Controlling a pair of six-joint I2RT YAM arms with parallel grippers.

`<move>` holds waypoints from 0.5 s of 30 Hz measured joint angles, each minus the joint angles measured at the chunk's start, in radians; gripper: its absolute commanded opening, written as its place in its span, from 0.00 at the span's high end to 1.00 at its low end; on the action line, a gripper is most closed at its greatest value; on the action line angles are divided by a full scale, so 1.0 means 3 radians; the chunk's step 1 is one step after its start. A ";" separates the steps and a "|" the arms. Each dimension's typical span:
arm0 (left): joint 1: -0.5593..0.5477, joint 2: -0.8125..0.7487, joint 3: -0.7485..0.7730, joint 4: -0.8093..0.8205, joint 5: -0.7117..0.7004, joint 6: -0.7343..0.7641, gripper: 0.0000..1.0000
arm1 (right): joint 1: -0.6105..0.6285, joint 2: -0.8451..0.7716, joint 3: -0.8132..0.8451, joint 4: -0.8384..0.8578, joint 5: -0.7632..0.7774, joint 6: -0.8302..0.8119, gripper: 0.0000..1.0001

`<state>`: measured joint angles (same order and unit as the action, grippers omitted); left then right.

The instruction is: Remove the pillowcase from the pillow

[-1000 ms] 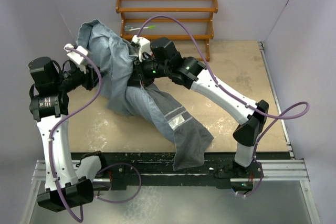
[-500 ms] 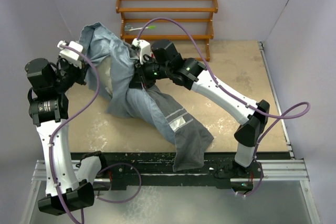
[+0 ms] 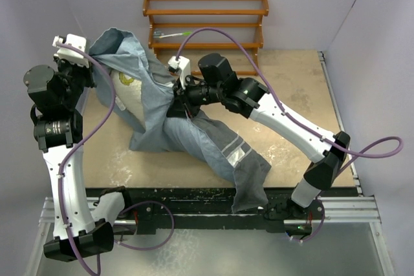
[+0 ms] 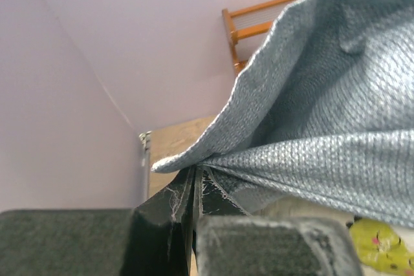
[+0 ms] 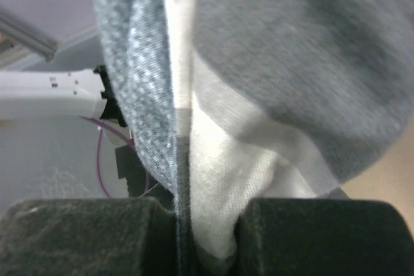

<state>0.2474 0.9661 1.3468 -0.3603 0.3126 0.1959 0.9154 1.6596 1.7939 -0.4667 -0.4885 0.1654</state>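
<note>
The pillowcase (image 3: 194,134) lies as a long blue-grey heap across the table, its dark striped end hanging over the near edge. My left gripper (image 3: 92,69) is shut on the pillowcase's open hem at the back left, holding it stretched and lifted. In the left wrist view the jaws (image 4: 194,176) pinch that hem, with the pillowcase (image 4: 323,95) spread above. The cream pillow (image 3: 126,88) with a yellow mark shows inside the opening, and its yellow patch (image 4: 378,240) shows low right. My right gripper (image 3: 179,100) is shut on a fold of pillowcase (image 5: 291,63) mid-heap, the jaws (image 5: 207,224) pinching grey and white cloth.
A wooden rack (image 3: 206,24) stands against the back wall with a green-tipped stick (image 3: 171,33) on its shelf. Pale walls close in at the left and right. A metal rail (image 3: 336,108) runs along the table's right side.
My left gripper has shut on the pillowcase hem and pulled it back and to the left, uncovering the pillow. The right arm shifted right, dragging the striped end with it.
</note>
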 measured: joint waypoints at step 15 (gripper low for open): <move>0.0001 0.0243 0.0809 -0.0282 0.0711 -0.0820 1.00 | 0.0537 -0.0462 -0.0423 -0.0076 0.1573 -0.1639 1.00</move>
<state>0.2478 1.0389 1.5894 -0.4450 0.5259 -0.0502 1.0763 1.5211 1.6669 -0.4896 -0.0166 -0.3264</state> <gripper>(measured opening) 0.004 0.115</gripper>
